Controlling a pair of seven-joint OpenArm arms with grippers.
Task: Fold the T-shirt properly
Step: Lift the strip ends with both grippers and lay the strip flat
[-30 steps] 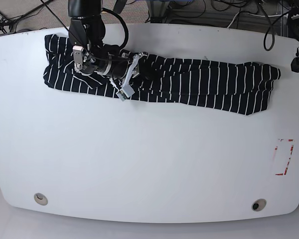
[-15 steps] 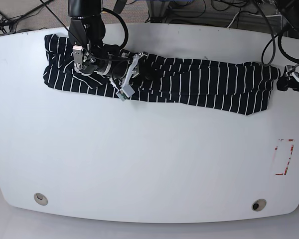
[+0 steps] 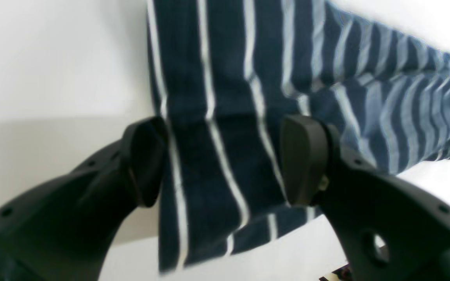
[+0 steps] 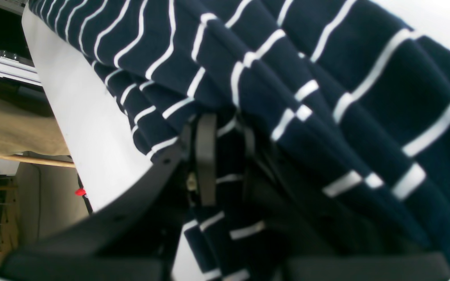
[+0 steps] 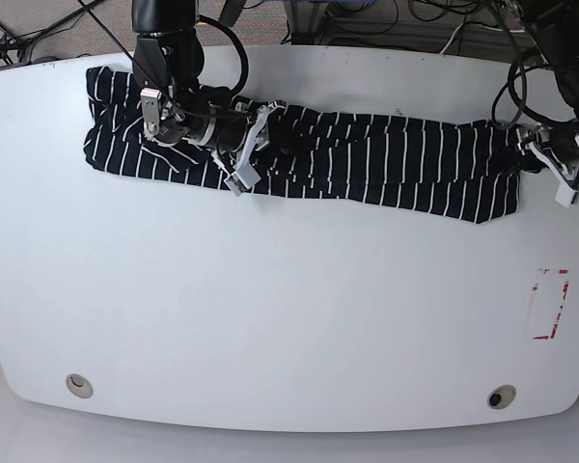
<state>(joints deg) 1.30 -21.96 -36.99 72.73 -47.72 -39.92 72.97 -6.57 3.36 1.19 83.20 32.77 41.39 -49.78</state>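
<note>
While the T-shirt [image 5: 367, 159] is spread along the white table [image 5: 270, 309], its fabric is clenched by the right end effector [image 5: 246, 145]. The shirt's end is straddled by the released left end effector [image 3: 221, 164].

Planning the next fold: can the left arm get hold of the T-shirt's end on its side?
Probably yes: the left gripper stands open, its fingers straddling the T-shirt edge, nothing between.

- The worktop [image 5: 270, 318] lies bare across the middle and lower frame.
- The T-shirt [image 5: 386, 159] spans the upper band, blocking it.
- Right claw [image 5: 246, 149] sits upper left on the cloth; left claw [image 5: 540, 159] straddles its upper-right end.
</note>
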